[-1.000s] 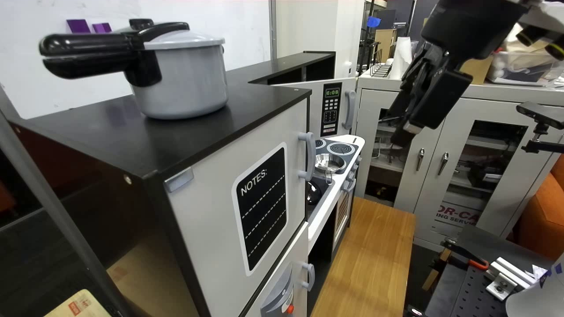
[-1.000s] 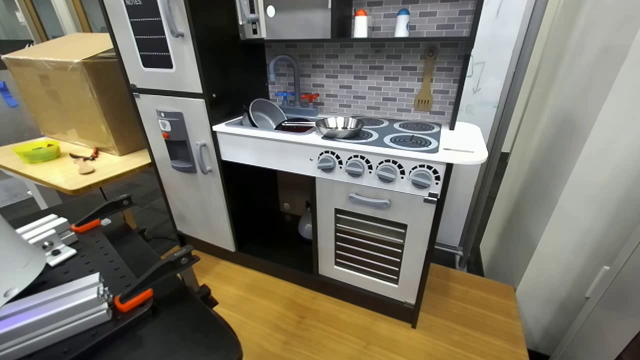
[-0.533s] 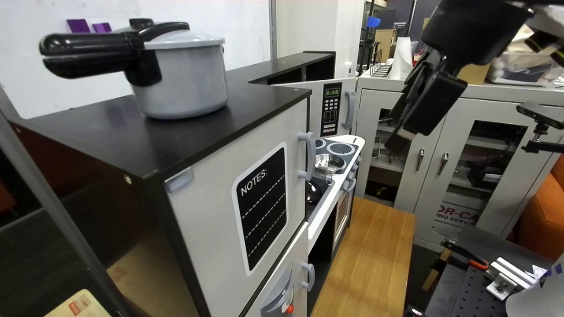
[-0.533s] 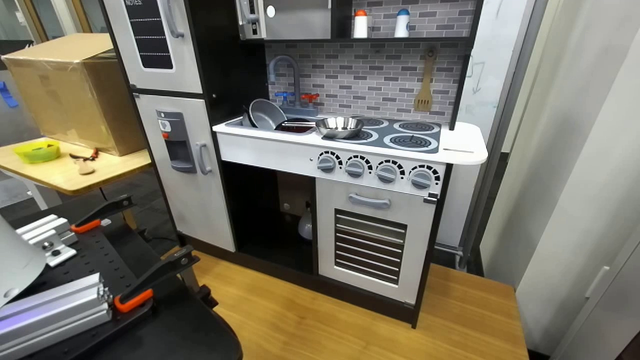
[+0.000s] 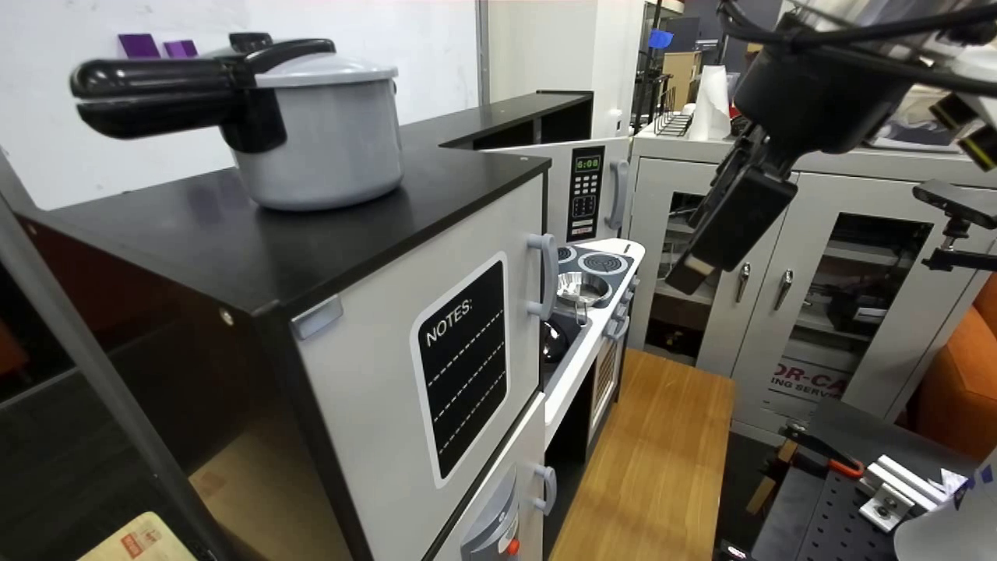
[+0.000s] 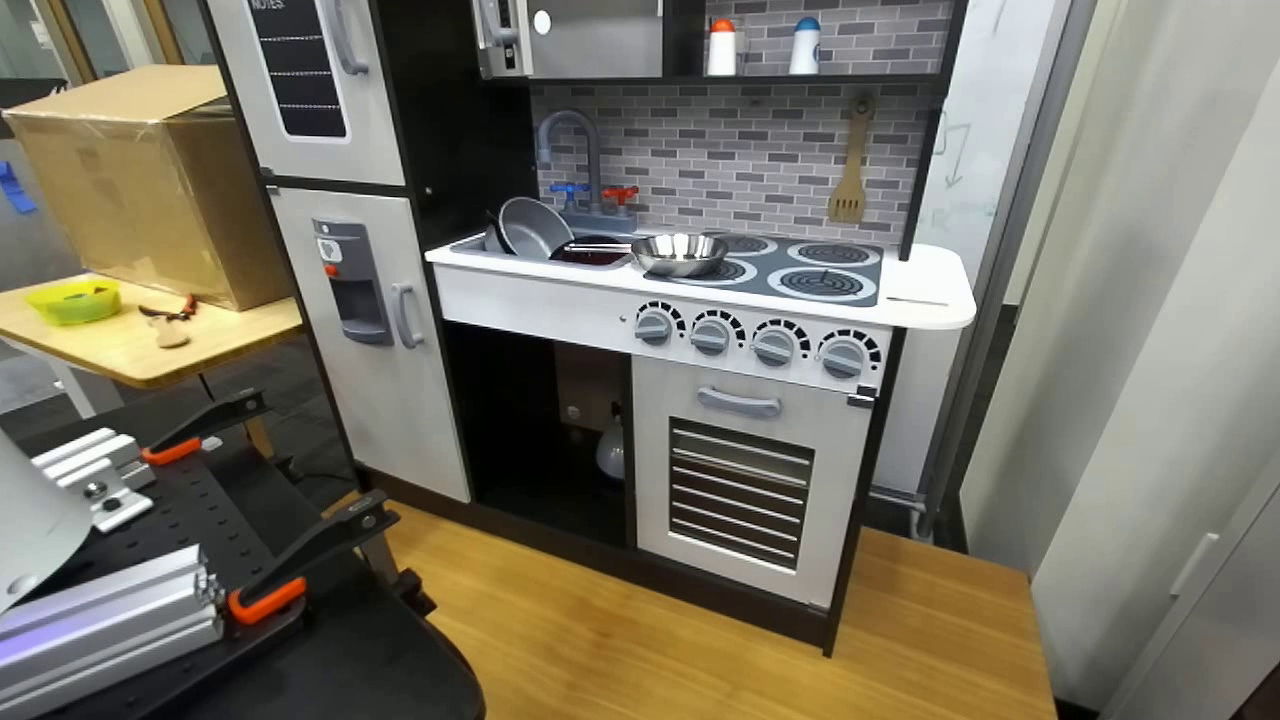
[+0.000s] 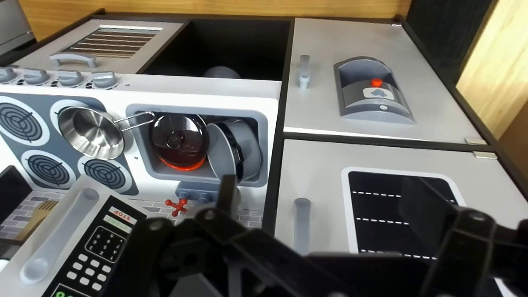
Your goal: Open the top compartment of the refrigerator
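Out in front of the fridge (image 5: 350,234): pincer (image 7: 319,189) spread, top door (image 5: 385,389) closed

Pincer state: spread, fingers (image 7: 227,196) wide apart in the wrist view. Tilted, tips angled down toward the play kitchen (image 6: 535,305), well apart from the fridge in an exterior view. Arm (image 5: 864,12) comes in from above it.

Task part: top door is ahead of the pincer, flush with the fridge frame in both exterior views. Its handle (image 7: 302,227) lines up with the gap between the fingers in the wrist view; exterior shot shows clear space from pincer to handle. NOTES panel (image 5: 467,374) is on the same door; one finger overlaps it in the wrist view.

Up from the pincer, wrist view: lower door (image 7: 317,111), also closed, carrying a grey dispenser (image 7: 367,99) with a red button (image 7: 376,82).

Left of the pincer, wrist view: microwave door (image 7: 71,243), swung out at an angle, keypad (image 7: 88,255) showing. Farther from the pincer: sink (image 7: 198,175), holding a dark round lid (image 7: 178,138) and a tipped grey pot (image 7: 243,148) beside it. Steel pan (image 7: 93,134) is farther left of the pincer, on the stovetop (image 6: 770,262), its grip reaching over the sink edge.

Across from the pincer, exterior view: lidded pot (image 5: 323,148), upright on the fridge. Behind the pincer: metal cabinet (image 5: 779,241). Lower than the pincer: wooden bench (image 5: 646,452), play kitchen standing on it.
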